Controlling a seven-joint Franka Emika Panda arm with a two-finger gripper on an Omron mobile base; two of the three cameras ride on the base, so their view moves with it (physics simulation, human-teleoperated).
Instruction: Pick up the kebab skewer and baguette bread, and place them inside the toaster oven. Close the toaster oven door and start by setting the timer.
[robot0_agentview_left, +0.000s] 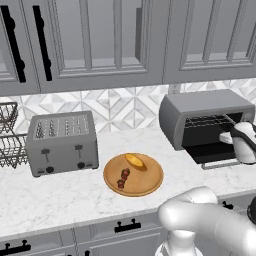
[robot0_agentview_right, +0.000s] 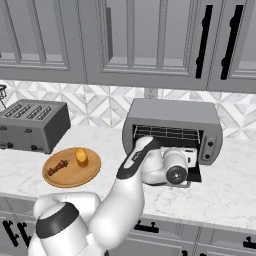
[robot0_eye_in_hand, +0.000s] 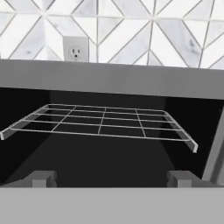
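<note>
The toaster oven (robot0_agentview_left: 210, 112) stands at the right of the counter, and its door (robot0_agentview_left: 220, 157) is folded down flat in front. My gripper (robot0_agentview_left: 227, 136) hovers over that door, pointing into the oven mouth. In the hand view its fingertips (robot0_eye_in_hand: 41, 178) stand wide apart and open with nothing between them, facing the bare wire rack (robot0_eye_in_hand: 100, 122). The kebab skewer (robot0_agentview_left: 123, 178) and the baguette bread (robot0_agentview_left: 135, 160) lie side by side on a round wooden board (robot0_agentview_left: 145, 182), well left of the gripper. The oven's knob panel (robot0_agentview_right: 210, 145) is on its right side.
A grey slot toaster (robot0_agentview_left: 62, 142) stands left of the board, with a wire dish rack (robot0_agentview_left: 7, 135) beyond it at the counter's far left. Wall cabinets hang above. A wall outlet (robot0_eye_in_hand: 75, 49) sits in the tiled backsplash behind the oven.
</note>
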